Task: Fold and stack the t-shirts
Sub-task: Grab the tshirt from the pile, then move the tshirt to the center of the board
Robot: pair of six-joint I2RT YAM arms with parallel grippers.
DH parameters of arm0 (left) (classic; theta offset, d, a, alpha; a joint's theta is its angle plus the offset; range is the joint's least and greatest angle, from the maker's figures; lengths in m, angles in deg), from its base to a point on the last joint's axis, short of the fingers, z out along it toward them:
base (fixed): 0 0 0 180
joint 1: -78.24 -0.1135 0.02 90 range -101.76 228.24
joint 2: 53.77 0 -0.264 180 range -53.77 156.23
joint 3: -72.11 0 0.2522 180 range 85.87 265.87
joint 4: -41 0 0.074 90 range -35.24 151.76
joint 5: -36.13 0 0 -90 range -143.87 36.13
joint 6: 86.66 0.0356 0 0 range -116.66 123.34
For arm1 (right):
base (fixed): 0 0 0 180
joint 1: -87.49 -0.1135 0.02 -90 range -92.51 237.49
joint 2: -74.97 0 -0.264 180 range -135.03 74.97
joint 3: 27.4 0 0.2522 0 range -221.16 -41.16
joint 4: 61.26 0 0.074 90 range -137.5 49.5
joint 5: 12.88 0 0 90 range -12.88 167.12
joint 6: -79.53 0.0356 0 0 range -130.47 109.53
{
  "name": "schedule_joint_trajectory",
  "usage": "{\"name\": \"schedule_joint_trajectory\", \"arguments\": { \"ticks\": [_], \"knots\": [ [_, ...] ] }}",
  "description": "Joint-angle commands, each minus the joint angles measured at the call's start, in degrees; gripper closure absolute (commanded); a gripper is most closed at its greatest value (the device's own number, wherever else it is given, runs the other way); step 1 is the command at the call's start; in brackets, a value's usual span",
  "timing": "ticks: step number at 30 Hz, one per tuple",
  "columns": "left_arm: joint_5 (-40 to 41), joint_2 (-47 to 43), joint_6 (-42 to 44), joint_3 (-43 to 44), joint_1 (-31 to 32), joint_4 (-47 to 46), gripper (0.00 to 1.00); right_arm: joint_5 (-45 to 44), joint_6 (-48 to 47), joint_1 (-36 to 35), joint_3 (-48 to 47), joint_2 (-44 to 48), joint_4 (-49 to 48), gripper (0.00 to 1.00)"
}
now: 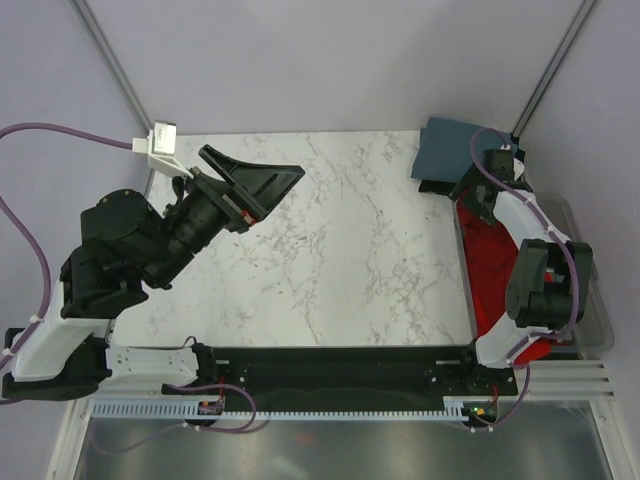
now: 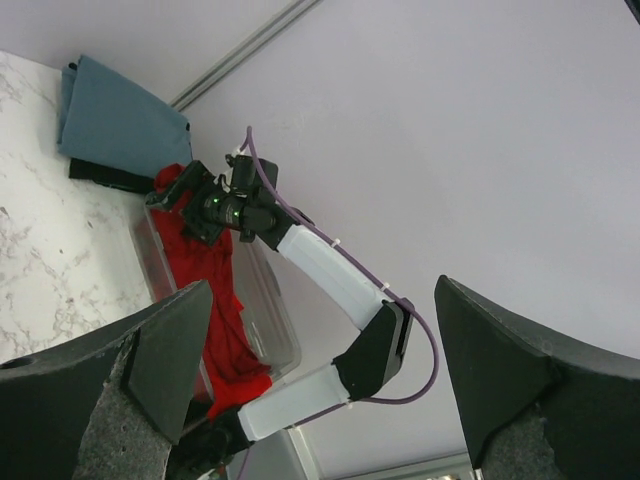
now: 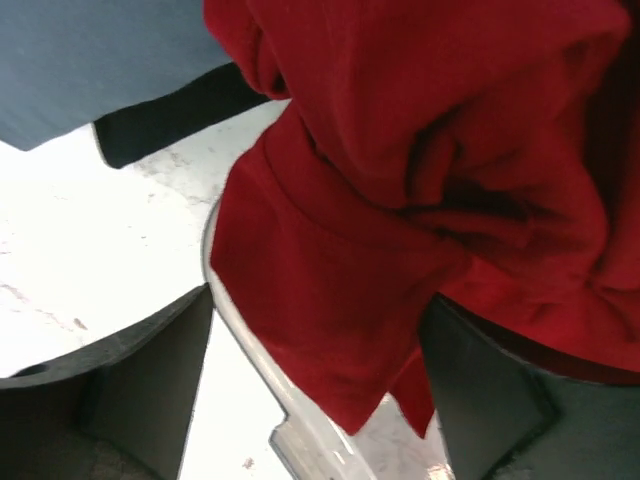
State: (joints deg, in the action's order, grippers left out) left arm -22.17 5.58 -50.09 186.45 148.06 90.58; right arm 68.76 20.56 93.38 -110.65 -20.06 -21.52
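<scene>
**Right pincer poised over the red heap**

The right pincer (image 3: pixel 310 390) hangs over the red t-shirt (image 3: pixel 400 150), jaws spread wide. Crumpled cloth fills the gap between the fingers (image 3: pixel 130 380), and nothing is clamped. Whether a pad already brushes the fabric, I cannot tell.

The shirt lies directly below the pincer, bunched up and spilling over the rim of the clear bin (image 3: pixel 250 365) towards the worktop (image 3: pixel 90 240). Beyond the fingertips, off to one side, the grey-blue t-shirt (image 3: pixel 90 60) sits folded on top of the black t-shirt (image 3: pixel 170 125). That looks like the stack so far.

So the step in hand reads as a pick-up from the bin. To do it well, aim for a single raised ridge of cloth rather than the loose flap hanging over the rim. Sink the fingers to either side of that fold before closing. Take one layer only, because the heap may hold a second red shirt underneath. Lift straight up until the hem clears the bin wall, then carry it across to open marble.

Well apart on the other side, the left pincer (image 1: pixel 268 188) hovers raised above the worktop, jaws wide and holding nothing.
</scene>
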Motion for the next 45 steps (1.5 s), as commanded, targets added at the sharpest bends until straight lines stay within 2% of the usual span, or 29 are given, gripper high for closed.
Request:
{"name": "schedule_joint_trajectory", "arguments": {
  "ticks": [1, 3, 4, 6, 7, 9, 12, 13, 14, 16, 20, 23, 25, 26, 29, 30, 32, 33, 34, 37, 41, 42, 44, 45],
  "knots": [
    [3.0, 1.2, 6.5, 1.5, -0.1, -0.2, 0.0, 1.2, -1.5, 1.0, -2.4, -0.8, -2.2, 0.15],
    [3.8, -0.6, 5.1, -2.6, -0.1, 0.3, 0.0, 1.2, -1.5, 1.4, -1.8, -0.3, -2.9, 0.21],
    [4.2, -1.8, 3.7, -4.7, -0.1, 0.3, 0.0, 1.3, -1.1, 2.1, -1.7, -0.3, -3.3, 0.3],
    [5.6, -6.3, 2.4, -13.1, -0.1, 0.0, 0.0, 3.2, -0.8, 3.2, -2.0, -0.6, -4.4, 0.39],
    [6.0, -8.2, 2.4, -13.1, -0.2, 0.0, 0.0, 3.2, -0.8, 3.3, -2.1, -0.6, -4.4, 0.44],
    [6.5, -11.2, 2.5, -18.7, -0.1, 0.0, 0.0, 3.5, -0.9, 3.5, -2.6, -1.2, -4.4, 0.54],
    [7.8, -18.0, 3.6, -25.9, -0.2, 0.2, 0.0, 4.1, -0.8, 4.0, -1.4, -0.6, -4.4, 0.78],
    [8.0, -21.3, 4.2, -27.8, -0.1, 0.3, 0.0, 4.2, -0.8, 4.0, -1.0, 0.0, -4.5, 0.89],
    [8.3, -23.2, 4.2, -31.4, -0.2, 0.4, 0.0, 4.4, -0.9, 3.9, -0.6, 0.5, -4.4, 0.95],
    [8.4, -27.8, 5.9, -36.2, -0.1, 0.5, 0.0, 5.1, -1.0, 4.0, -0.1, 2.8, -4.3, 1.0],
    [9.1, -32.8, 9.7, -41.9, -0.2, 3.3, 0.0, 8.2, -1.1, 3.9, -3.4, 9.5, 0.1, 1.0],
    [10.6, -34.1, 13.6, -44.4, -0.1, 8.1, 0.0, 18.2, -0.6, 0.9, -10.6, 12.7, 1.4, 1.0],
    [11.8, -35.3, 15.7, -46.6, -0.1, 10.7, 0.0, 22.2, -1.1, -5.5, -20.0, 14.0, 2.2, 1.0],
    [12.2, -36.5, 16.3, -47.7, -0.1, 10.9, 0.0, 25.6, -1.1, -9.2, -28.2, 13.4, 3.2, 1.0],
    [13.5, -39.1, 15.5, -51.9, -0.1, 11.6, 0.0, 33.9, 1.6, -19.1, -42.5, 8.2, 3.6, 1.0],
    [13.6, -41.3, 14.9, -53.1, -0.1, 11.5, 0.0, 34.8, 2.4, -22.5, -53.6, 6.5, 3.5, 1.0],
    [14.0, -43.3, 14.0, -56.8, 0.0, 11.4, 0.0, 35.3, 6.8, -23.3, -63.9, 1.8, 1.9, 1.0],
    [14.1, -44.3, 13.6, -58.0, 0.0, 11.4, 0.0, 31.9, 8.6, -23.2, -70.6, 0.7, 1.4, 1.0],
    [14.3, -46.1, 12.8, -60.0, 0.0, 11.3, 0.0, 29.8, 9.4, -23.1, -72.5, 0.2, 0.8, 1.0],
    [13.1, -48.2, 12.1, -60.7, 0.1, 10.5, 0.0, 24.2, 11.9, -22.9, -69.0, 1.9, -3.1, 1.0],
    [12.2, -49.6, 11.7, -60.5, 0.1, 10.8, 0.0, 17.6, 11.5, -22.9, -54.7, 7.1, -3.1, 1.0],
    [12.2, -49.8, 11.6, -60.6, 0.1, 10.8, 0.0, 15.3, 10.7, -22.9, -48.1, 8.1, -2.2, 1.0],
    [12.9, -50.3, 11.3, -60.8, 0.5, 10.9, 0.0, 12.6, 10.4, -22.8, -40.4, 10.5, -0.2, 0.5],
    [13.1, -50.4, 11.2, -60.8, 0.5, 10.9, 0.0, 12.5, 10.4, -22.8, -32.2, 11.4, 0.9, 0.28]
  ]
}}
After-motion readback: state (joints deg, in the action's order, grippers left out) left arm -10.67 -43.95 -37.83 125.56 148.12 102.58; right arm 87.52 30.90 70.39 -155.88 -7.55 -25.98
